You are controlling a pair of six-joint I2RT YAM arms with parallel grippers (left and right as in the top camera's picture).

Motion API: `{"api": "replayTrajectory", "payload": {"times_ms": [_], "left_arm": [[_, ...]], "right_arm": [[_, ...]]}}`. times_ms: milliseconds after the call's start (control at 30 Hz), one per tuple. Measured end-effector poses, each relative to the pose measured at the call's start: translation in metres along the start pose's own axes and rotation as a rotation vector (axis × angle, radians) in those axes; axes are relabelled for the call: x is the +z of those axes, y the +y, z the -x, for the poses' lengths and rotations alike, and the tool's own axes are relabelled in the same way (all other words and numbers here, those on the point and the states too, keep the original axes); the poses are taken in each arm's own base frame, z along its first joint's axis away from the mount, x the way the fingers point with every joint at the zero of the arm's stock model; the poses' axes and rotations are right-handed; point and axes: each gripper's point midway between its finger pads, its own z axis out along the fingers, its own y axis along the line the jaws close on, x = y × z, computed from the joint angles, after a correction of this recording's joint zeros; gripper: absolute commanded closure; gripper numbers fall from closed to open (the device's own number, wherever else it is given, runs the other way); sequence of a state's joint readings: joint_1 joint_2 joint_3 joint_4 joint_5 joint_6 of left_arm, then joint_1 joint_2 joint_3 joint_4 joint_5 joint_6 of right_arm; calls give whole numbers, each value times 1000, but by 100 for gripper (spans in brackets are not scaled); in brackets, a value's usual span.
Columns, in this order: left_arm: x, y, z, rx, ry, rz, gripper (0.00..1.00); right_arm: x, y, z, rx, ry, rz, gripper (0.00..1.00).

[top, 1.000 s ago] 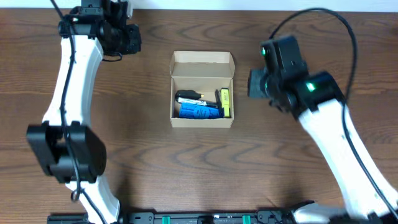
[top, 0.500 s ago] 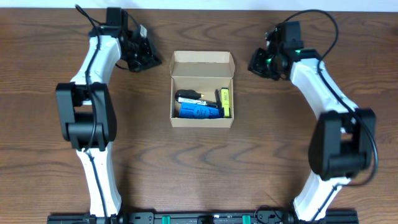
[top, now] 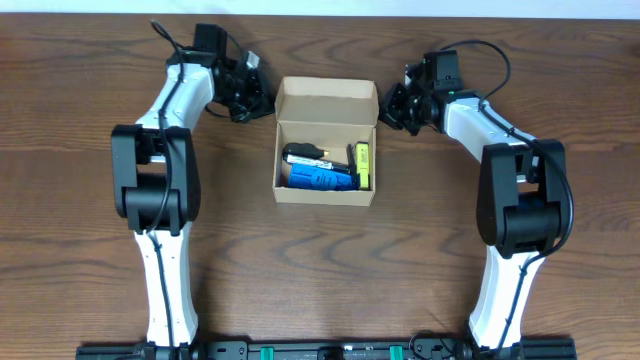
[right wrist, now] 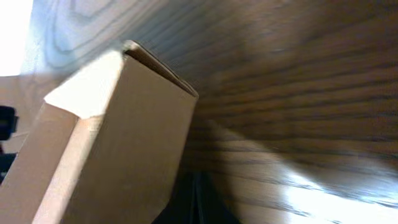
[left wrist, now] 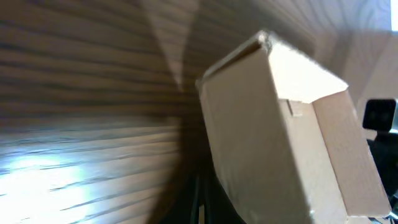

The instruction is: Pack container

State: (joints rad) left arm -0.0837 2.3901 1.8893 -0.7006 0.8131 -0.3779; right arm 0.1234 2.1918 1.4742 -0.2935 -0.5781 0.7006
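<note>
The container [top: 325, 192] is a small tan cardboard box at the table's middle, its flap lid [top: 327, 100] open toward the back. Inside lie a black pen [top: 305, 153], a blue item [top: 320, 178] and a yellow highlighter [top: 363, 165]. My left gripper [top: 262, 100] is low beside the box's back left corner, jaws shut and empty. My right gripper [top: 388, 108] is low beside the back right corner, jaws shut and empty. The left wrist view shows the box's plain side [left wrist: 280, 143] close to my fingertips [left wrist: 200, 205]. The right wrist view shows the other side [right wrist: 118, 137] by my fingertips [right wrist: 196, 199].
The brown wooden table [top: 320, 270] surrounds the box. Both white arms [top: 150, 180] [top: 520, 190] stretch from the front edge to the back, flanking the box. A black rail [top: 320, 350] runs along the front edge.
Both grippers have come down and inward from the back corners, and each now sits close to a back corner of the box. The box and its contents have not moved.
</note>
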Motion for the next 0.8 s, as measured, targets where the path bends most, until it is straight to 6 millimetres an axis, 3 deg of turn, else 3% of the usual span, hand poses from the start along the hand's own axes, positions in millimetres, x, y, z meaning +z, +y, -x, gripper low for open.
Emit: {"api": "replayTrajectory", "payload": {"times_ms": [533,800], "left_arm": [[-4,-11,-3,37,21,-69,94],[-46,-56,-1,214,-63,-103,94]], "right_arm": [[-6,34,0,-33,49,189,99],[-19,62,5,-132,58,356,99]]}}
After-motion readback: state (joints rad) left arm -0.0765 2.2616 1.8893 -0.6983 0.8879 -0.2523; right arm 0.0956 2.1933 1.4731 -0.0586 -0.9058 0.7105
